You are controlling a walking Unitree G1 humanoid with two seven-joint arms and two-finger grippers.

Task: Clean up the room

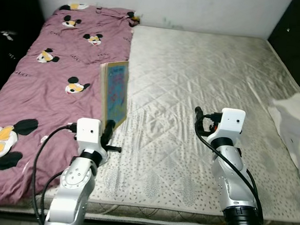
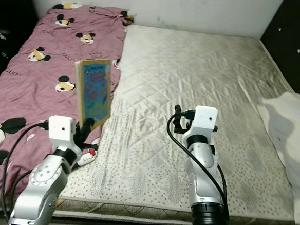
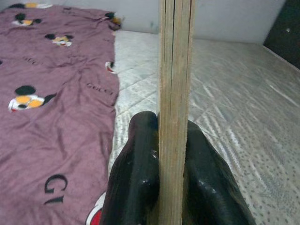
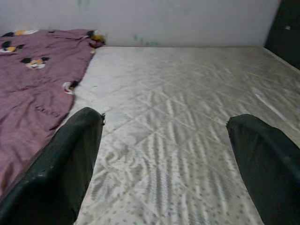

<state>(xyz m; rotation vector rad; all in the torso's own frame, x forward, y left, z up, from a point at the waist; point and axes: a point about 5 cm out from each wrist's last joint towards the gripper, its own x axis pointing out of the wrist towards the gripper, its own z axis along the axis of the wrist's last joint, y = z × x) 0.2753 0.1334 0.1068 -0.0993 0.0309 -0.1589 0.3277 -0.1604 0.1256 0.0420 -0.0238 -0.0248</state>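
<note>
Bare quilted mattress (image 1: 203,80), mouse-print blanket (image 1: 49,85) along its left side

My left gripper (image 3: 172,154) is pinching a children's board book (image 1: 114,92) upright by its lower edge, clear of the bedding for carrying off; my right gripper (image 4: 164,159) is hovering spread and empty

Even, soft light w/ no glare; head views sharp, dark at room corners. Left wrist view: black fingers (image 3: 140,178) blurred up close, bkgd clear.
</note>
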